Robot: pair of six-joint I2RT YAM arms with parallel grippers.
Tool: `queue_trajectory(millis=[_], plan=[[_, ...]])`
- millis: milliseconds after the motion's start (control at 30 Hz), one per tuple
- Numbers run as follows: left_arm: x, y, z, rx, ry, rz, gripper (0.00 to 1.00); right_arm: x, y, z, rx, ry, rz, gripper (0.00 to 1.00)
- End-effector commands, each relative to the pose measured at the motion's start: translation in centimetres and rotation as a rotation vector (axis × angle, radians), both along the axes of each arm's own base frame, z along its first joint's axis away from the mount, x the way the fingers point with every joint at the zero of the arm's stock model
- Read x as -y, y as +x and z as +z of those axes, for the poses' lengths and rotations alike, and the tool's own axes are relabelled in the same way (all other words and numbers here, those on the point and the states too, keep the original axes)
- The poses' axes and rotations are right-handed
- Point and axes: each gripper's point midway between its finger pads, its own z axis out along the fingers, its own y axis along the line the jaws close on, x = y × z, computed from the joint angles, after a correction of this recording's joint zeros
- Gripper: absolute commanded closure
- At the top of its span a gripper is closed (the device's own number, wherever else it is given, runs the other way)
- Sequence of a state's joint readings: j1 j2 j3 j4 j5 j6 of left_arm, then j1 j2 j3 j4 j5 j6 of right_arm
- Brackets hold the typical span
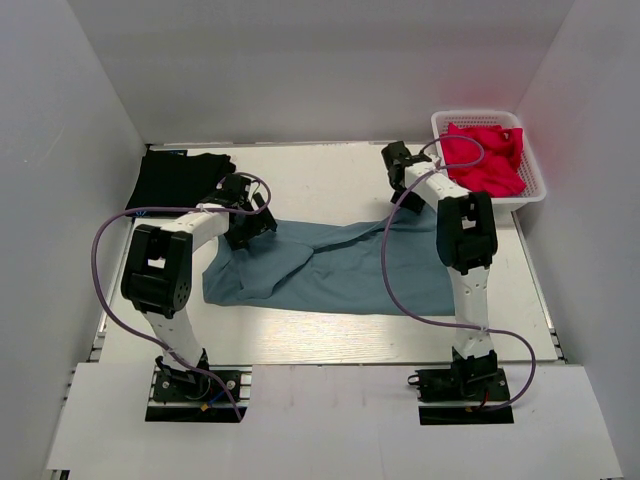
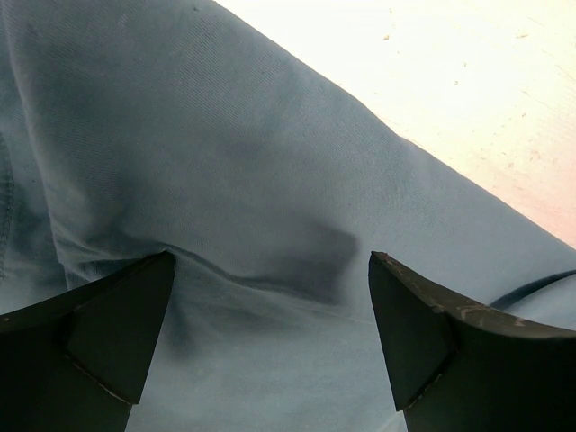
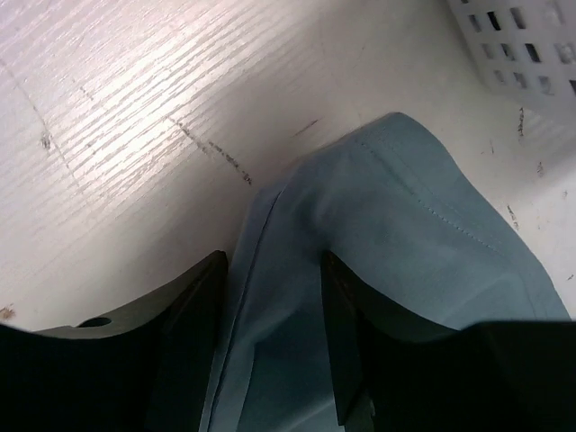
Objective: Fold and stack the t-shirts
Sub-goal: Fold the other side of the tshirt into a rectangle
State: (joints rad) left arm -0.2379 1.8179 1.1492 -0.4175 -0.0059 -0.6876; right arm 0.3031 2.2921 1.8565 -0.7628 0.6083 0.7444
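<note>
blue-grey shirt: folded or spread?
Spread. The blue-grey t-shirt lies rumpled and wide across the middle of the table; no tidy fold shows.

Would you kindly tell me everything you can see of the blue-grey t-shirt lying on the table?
The blue-grey t-shirt is soft, plain cloth with stitched hems, lying unfolded and wrinkled across the white table, stretched left to right. The left gripper stands wide open just over its left part, a crease running between the fingertips. The right gripper is closing on a hemmed fold at its far right corner, near the white basket.
</note>
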Motion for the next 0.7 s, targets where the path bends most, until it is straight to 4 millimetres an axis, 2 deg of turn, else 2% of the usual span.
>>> queue_trajectory(millis=[0, 133, 200, 300, 367, 433, 600, 667], plan=[[-1.2, -2.1, -2.6, -0.082, 0.053, 0.008, 0.0, 1.0, -0.3, 1.1, 0.005, -0.014, -0.038, 0.5], [-1.2, -2.1, -2.6, -0.082, 0.053, 0.008, 0.0, 1.3, 0.1, 1.8, 0.029, -0.027, -0.05, 0.6], [-1.2, -2.1, -2.6, -0.082, 0.053, 0.008, 0.0, 1.4, 0.5, 2.8, 0.05, -0.029, -0.053, 0.6], [-1.7, -2.4, -2.6, -0.087, 0.073, 0.017, 0.0, 2.1, 1.0, 4.3, 0.085, -0.045, -0.059, 0.66], [-2.0, -2.9, -2.7, -0.095, 0.084, 0.021, 0.0, 2.4, 1.1, 4.8, 0.094, -0.059, -0.055, 0.76], [-2.1, -2.7, -2.3, -0.083, 0.09, 0.026, 0.0, 2.4, 1.1, 5.1, 0.1, -0.06, -0.058, 0.97], [-2.7, -2.7, -2.1, -0.077, 0.116, 0.04, 0.0, 2.9, 0.6, 5.6, 0.091, -0.082, -0.065, 1.0], [-2.9, -2.9, -2.1, -0.085, 0.127, 0.044, 0.0, 3.2, 0.2, 6.8, 0.102, -0.093, -0.07, 1.0]])
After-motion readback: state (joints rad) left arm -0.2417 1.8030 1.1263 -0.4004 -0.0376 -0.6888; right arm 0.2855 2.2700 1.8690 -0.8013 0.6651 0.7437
